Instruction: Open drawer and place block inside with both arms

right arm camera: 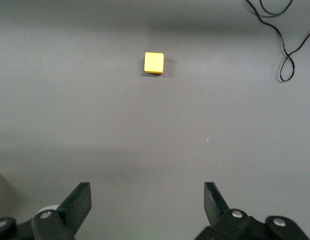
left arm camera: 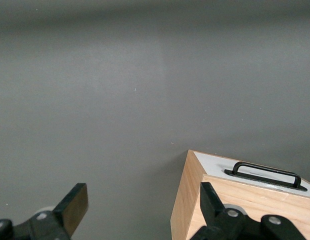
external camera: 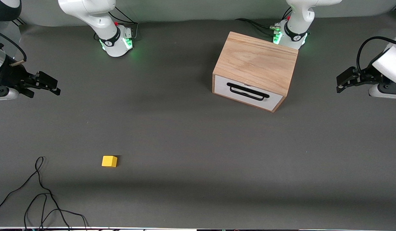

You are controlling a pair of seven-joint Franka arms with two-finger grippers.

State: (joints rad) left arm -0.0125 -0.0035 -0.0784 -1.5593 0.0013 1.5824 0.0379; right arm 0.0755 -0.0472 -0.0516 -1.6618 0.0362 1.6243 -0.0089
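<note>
Opening comes first: the white-fronted drawer [external camera: 249, 93] sits fully shut in its light oak box [external camera: 257, 62], close to the left arm's base, front face angled toward the front camera and slightly toward the right arm's end of the table. Its black wire handle [external camera: 248, 91] runs along the front face; the left wrist view shows a gap between bar and panel [left arm camera: 267, 172].

The small yellow cube block [external camera: 109, 161] lies on the grey table [external camera: 198, 134], well apart from the box, nearer the front camera and toward the right arm's end. Loose black cable [external camera: 40, 195] lies near it, not touching.

Left gripper [external camera: 342, 84] hangs over the table edge at the left arm's end, jaws spread wide, holding nothing. Right gripper [external camera: 52, 86] hangs over the right arm's end, jaws also spread, empty.

My read for a clean pull:
- Left gripper takes the handle mid-bar, fingers square to the skewed face.
- Pull along the drawer's own axis, not the table's, or the box likely slides or twists.
- Right gripper goes down onto the cube [right arm camera: 154, 63], well clear of the cable [right arm camera: 287, 45].
</note>
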